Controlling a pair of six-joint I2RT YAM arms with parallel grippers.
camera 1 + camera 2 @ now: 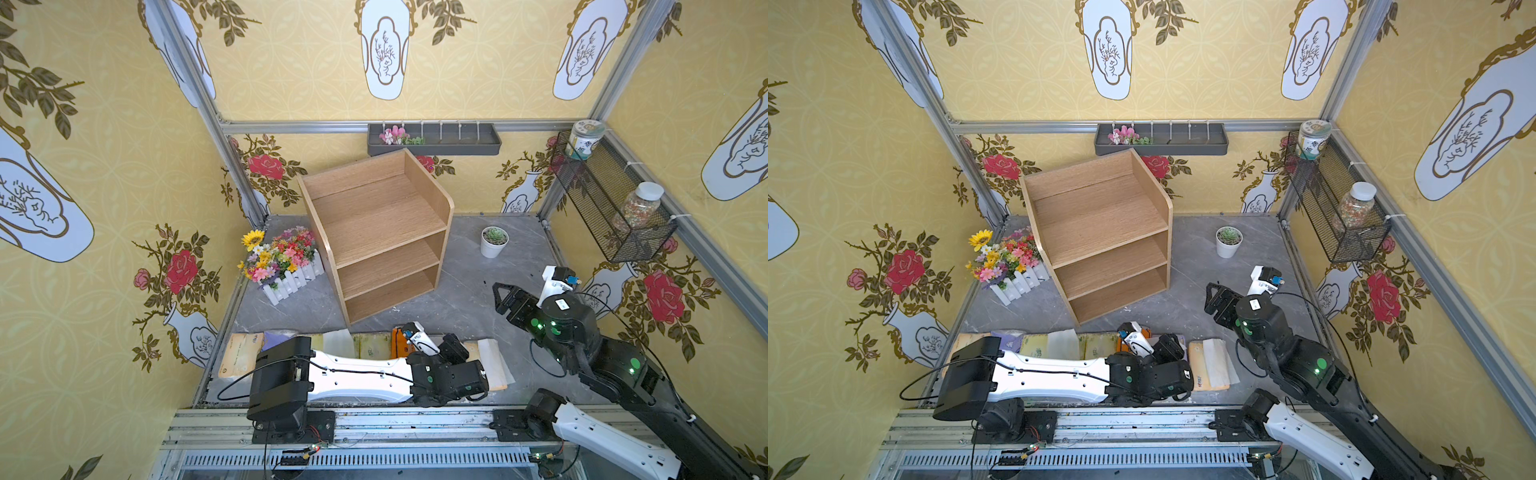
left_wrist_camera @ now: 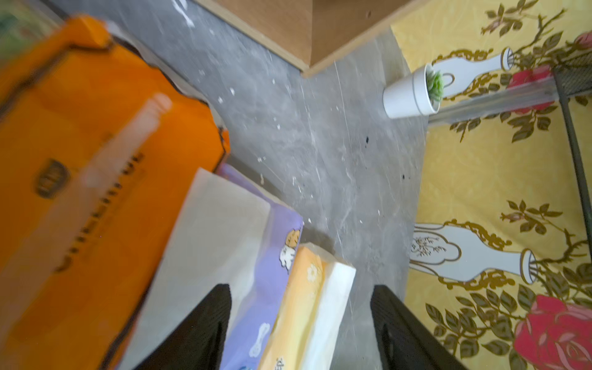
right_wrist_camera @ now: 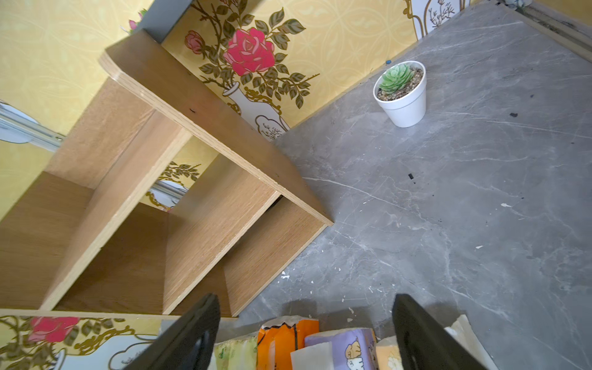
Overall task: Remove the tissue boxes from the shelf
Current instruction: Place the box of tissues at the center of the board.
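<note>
Both top views: shelf [image 1: 374, 232] empty on all three tiers; tissue packs [image 1: 241, 353] lined along the worktop [image 1: 469, 291] edge at its 6 o'clock.

Left wrist: left end effector [image 2: 302, 298] spread, empty, over the lavender pack [image 2: 269, 288]; a low sweep could drag it.

Right wrist: right end effector [image 3: 307, 304] spread, empty, at the shelf's 4 o'clock; swinging in risks clipping it.

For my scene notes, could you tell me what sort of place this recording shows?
Probably a staged home corner inside a robot test cell: floral wallpaper fills a bare metal frame, and a wooden shelf and flower box sit on a grey tabletop.
</note>
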